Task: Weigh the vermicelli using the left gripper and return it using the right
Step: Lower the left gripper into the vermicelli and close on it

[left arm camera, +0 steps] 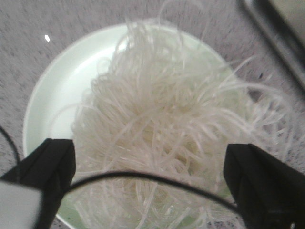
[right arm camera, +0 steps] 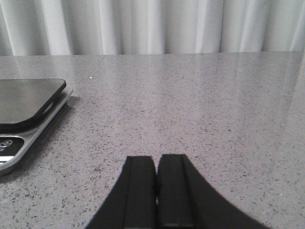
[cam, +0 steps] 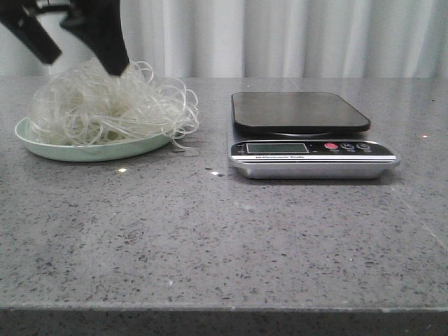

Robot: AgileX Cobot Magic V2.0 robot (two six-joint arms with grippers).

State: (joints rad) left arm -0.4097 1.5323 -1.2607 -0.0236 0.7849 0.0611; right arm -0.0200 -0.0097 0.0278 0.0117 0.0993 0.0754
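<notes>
The vermicelli (cam: 112,105) lay heaped on a shallow, pale green plate (cam: 42,145) at the left of the grey speckled stone tabletop (cam: 210,238), a fluffy tangle of thin, translucent whitish strands with loose loops spilling over the plate's right rim toward the scale (cam: 311,136). The left gripper (cam: 87,59) hung over the heap with its matt black jaws released and spread wide; one tip reached down among the top strands, the other stood clear above the plate's left side. In the left wrist view the same gripper (left arm camera: 150,167) straddled the pile, a blunt black finger on each side, a thin dark cable curving across between them. The plate's smooth glazed inside showed bare on one side of the noodles.

The scale stood well apart to the right: a rounded, flat black platform over a silvery base with a small pale display and a red button beside it. The right gripper (right arm camera: 156,191) rested low over bare tabletop beside the scale, its flat black jaws clenched together on nothing. Pale pleated curtains (cam: 280,35) hung behind
</notes>
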